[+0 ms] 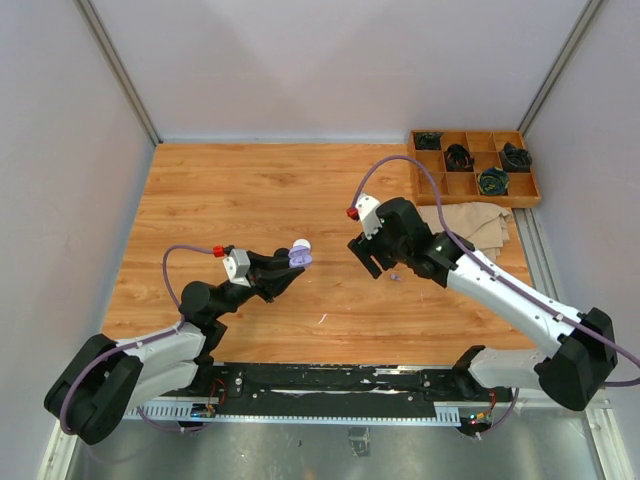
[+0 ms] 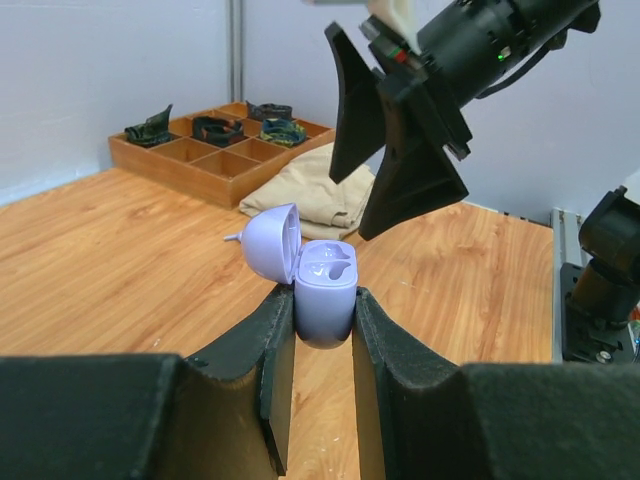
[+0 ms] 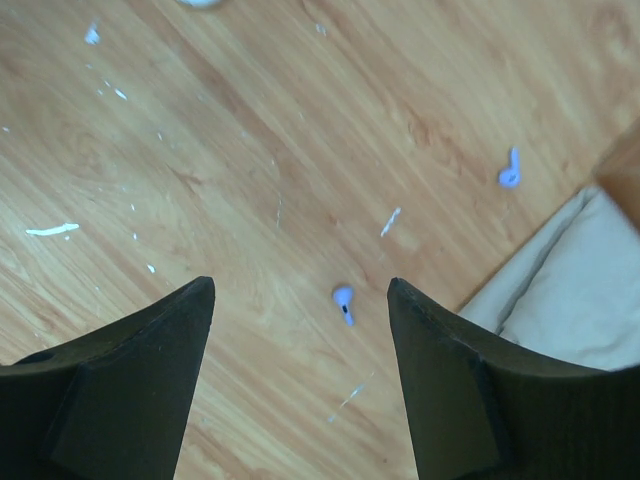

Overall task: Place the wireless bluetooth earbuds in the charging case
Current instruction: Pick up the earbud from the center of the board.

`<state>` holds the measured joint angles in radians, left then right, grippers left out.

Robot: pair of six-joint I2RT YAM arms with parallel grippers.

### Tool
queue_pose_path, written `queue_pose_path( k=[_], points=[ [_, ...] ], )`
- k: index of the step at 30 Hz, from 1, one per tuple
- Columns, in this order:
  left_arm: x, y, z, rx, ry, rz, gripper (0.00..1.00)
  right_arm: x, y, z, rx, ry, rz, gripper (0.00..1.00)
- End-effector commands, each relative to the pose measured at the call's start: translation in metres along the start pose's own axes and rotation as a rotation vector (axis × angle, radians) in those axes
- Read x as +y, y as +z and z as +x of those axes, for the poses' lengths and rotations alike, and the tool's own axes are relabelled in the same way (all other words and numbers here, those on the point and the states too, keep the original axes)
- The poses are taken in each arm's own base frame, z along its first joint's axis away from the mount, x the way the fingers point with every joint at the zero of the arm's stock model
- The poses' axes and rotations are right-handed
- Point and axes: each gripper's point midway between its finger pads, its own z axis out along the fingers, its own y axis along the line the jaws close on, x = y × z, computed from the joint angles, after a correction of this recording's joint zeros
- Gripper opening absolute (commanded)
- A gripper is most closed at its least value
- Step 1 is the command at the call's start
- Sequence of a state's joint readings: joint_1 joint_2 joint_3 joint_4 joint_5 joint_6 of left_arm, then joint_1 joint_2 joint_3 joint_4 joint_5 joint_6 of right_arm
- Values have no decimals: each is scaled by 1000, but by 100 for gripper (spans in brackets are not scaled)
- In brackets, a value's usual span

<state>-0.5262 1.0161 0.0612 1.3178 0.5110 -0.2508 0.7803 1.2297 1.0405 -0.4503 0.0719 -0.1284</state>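
Note:
My left gripper point(image 1: 291, 266) is shut on a lilac charging case point(image 1: 298, 257) and holds it above the table. In the left wrist view the case point(image 2: 325, 290) sits between my fingertips with its lid point(image 2: 272, 240) hinged open to the left; both wells look empty. My right gripper point(image 1: 368, 262) is open and empty, hovering above the table to the right of the case. In the right wrist view a lilac earbud point(image 3: 343, 303) lies on the wood between the open fingers point(image 3: 160, 350), and a second lilac earbud point(image 3: 510, 172) lies farther off. One earbud point(image 1: 396, 277) shows beside the right gripper.
A wooden compartment tray point(image 1: 470, 200) with dark coiled items stands at the back right. A folded beige cloth point(image 1: 470, 225) lies in front of it, close to the earbuds; it also shows in the right wrist view point(image 3: 570, 290). Grey walls enclose the table.

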Motion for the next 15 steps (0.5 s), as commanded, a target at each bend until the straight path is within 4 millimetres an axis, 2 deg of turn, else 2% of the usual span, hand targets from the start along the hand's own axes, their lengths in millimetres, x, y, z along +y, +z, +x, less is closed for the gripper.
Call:
queue_pose_path(
  k=[1,5,8,12,15],
  points=[
    [2,0,-5,-17,21,-14,0,-7,7,44,149,181,-30,72],
    [3,0,-5,-19,21,-22,0,-22,18,70,257,226,-11,71],
    [3,0,-5,-21,23,-22,0,-25,29,86,321,241,-33,71],
    [4,0,-5,-16,24,-28,0,-31,41,108,439,249,-49,66],
    [5,0,-5,-16,26,-32,0,-30,51,117,496,260,-84,60]
  ],
)
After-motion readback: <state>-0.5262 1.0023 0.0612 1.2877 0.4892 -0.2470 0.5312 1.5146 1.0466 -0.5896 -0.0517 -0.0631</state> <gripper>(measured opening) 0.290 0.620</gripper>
